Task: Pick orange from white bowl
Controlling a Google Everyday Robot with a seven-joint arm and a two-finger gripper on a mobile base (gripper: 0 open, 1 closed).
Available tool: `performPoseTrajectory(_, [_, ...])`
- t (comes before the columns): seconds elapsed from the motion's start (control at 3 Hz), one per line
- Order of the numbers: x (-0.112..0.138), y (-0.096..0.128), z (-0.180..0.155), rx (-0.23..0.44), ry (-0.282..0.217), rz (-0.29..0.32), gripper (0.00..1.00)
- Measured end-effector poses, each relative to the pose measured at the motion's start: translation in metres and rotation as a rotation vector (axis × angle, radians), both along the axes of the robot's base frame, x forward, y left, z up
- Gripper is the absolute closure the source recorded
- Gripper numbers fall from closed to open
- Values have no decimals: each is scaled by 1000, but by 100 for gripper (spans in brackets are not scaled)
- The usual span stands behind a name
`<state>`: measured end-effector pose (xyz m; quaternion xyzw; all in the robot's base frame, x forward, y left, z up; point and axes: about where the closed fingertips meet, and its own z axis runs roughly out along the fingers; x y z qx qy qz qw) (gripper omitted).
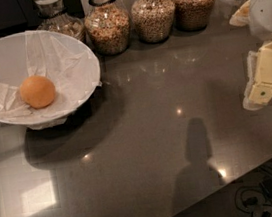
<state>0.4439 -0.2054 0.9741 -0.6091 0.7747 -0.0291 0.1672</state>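
Observation:
The orange [37,91] is small, round and matte. It lies inside the white bowl [74,48], left of centre, on crumpled white paper. The bowl stands at the far left of the dark grey counter. My gripper [264,85] hangs at the right edge of the view, pale yellow and white, far to the right of the bowl and above the counter. Nothing is in it that I can see.
Several glass jars of grains [109,23] stand in a row along the back of the counter, right behind and beside the bowl. The counter's front edge runs diagonally at the lower right, with cables [269,195] on the floor below.

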Motion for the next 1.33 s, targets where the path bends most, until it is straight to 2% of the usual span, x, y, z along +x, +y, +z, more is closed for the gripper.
performPoseTrajectory(0.33, [17, 32, -1, 39, -24, 69, 0])
performPoseTrajectory(1.0, [55, 119, 17, 117, -90, 257, 0])
performPoseTrajectory(1.33, [55, 119, 17, 117, -90, 257, 0])
